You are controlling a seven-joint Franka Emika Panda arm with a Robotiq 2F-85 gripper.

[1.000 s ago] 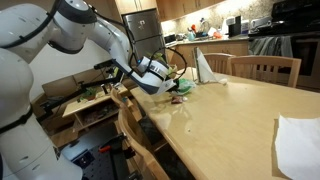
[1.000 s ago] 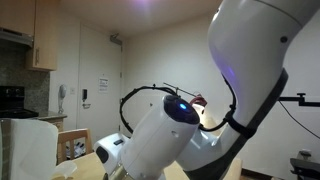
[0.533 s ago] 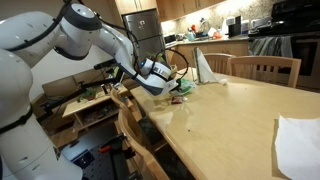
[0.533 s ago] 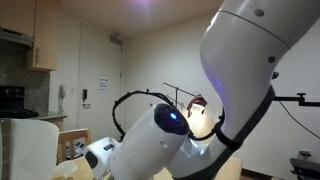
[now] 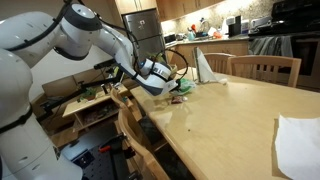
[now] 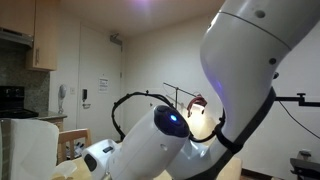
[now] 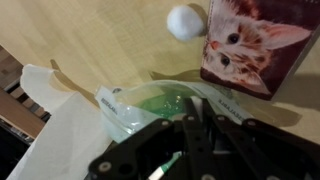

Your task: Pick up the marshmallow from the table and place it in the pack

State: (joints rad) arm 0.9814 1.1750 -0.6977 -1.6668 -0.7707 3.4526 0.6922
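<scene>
Wrist view: the gripper (image 7: 195,128) enters from bottom centre, fingers clenched together, tips over the pack (image 7: 140,108); whether they pinch its film, cannot tell. The pack is a crumpled pale green-teal bag at lower centre, lying on the wooden table (image 7: 90,40), its left edge against a white paper sheet (image 7: 45,125) at lower left. The marshmallow (image 7: 185,22), white and round, rests on bare table at top centre, apart from the pack, just beside a box with a cat picture (image 7: 255,45) at upper right. In an exterior view the gripper (image 5: 172,86) sits near the middle, the pack (image 5: 185,88) right by its tip, a tall white pointed paper (image 5: 203,66) just above. In an exterior view the arm (image 6: 250,70) fills most of the frame.
</scene>
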